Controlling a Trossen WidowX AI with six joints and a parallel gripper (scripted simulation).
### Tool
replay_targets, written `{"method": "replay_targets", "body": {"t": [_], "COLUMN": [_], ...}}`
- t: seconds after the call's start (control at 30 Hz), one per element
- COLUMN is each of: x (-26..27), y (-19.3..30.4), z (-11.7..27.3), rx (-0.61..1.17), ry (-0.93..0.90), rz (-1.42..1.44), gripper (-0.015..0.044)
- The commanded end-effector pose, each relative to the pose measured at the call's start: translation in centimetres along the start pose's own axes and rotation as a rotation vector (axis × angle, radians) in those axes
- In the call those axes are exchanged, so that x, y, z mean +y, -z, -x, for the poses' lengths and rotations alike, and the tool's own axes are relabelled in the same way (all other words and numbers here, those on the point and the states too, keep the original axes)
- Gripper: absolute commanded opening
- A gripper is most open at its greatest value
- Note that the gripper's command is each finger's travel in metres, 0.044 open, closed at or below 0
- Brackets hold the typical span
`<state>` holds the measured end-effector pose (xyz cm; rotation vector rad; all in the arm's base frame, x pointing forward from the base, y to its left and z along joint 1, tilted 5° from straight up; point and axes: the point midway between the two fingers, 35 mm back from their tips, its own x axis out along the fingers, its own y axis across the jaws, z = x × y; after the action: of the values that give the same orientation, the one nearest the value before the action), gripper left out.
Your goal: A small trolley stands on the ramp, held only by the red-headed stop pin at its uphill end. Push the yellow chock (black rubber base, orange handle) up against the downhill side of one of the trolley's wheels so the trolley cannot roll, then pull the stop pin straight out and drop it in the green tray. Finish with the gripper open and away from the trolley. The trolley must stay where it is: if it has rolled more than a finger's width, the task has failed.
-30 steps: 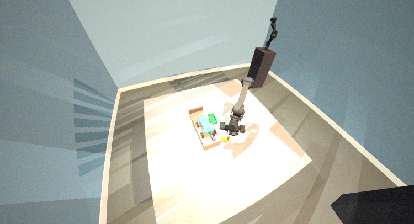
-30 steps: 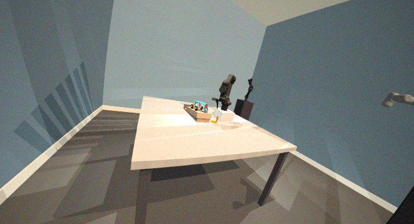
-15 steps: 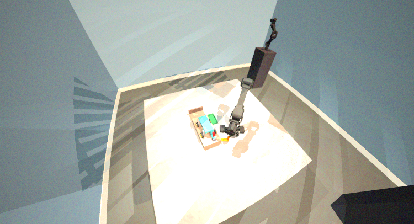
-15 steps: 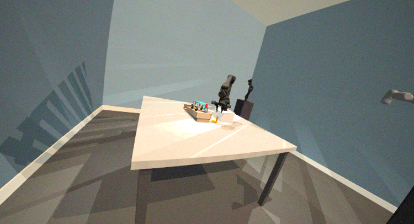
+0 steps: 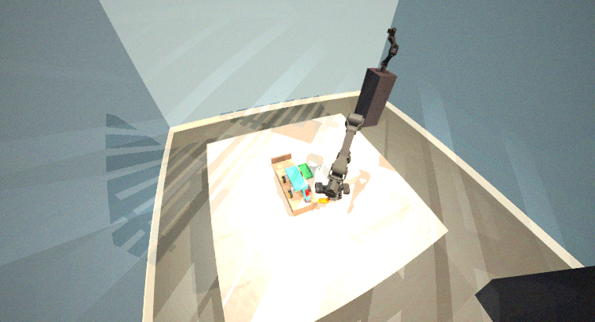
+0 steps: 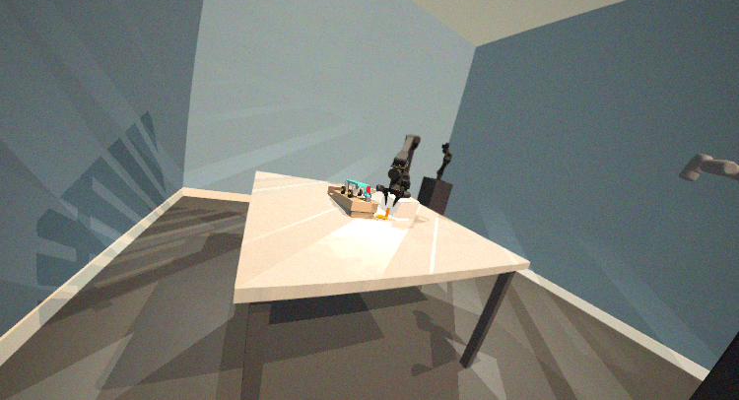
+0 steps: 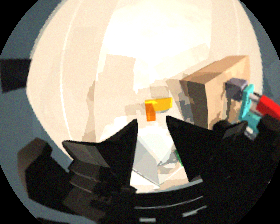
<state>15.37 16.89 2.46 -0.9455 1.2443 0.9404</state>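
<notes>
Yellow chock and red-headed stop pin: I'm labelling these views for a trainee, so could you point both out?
Yellow chock (image 5: 322, 200) (image 6: 381, 217) (image 7: 164, 104): top, exterior and wrist views; on its yellow-orange body.
Stop pin (image 5: 307, 193) (image 6: 369, 189) (image 7: 271, 108): same three views; on its red head.

We're seeing a ramp looking like smooth, matt wood. The trolley is showing flat turquoise, like plastic. We're finding the gripper looking dark and matt, while the tabletop is looking pale and smooth.
</notes>
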Motion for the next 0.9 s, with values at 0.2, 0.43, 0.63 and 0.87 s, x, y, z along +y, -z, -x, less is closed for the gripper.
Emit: {"method": "replay_targets", "body": {"t": [0.2,0.43,0.63,0.87], "x": [0.0,0.0,0.0,0.0], "y": [0.1,0.2,0.2,0.2], "z": [-1.6,-2.7,-3.0,-4.2], "rx": [0.005,0.005,0.005,0.005], "ry": [0.002,0.002,0.002,0.002], "rz": [0.003,0.003,0.003,0.003], "gripper": [0.019,0.019,0.019,0.019]}}
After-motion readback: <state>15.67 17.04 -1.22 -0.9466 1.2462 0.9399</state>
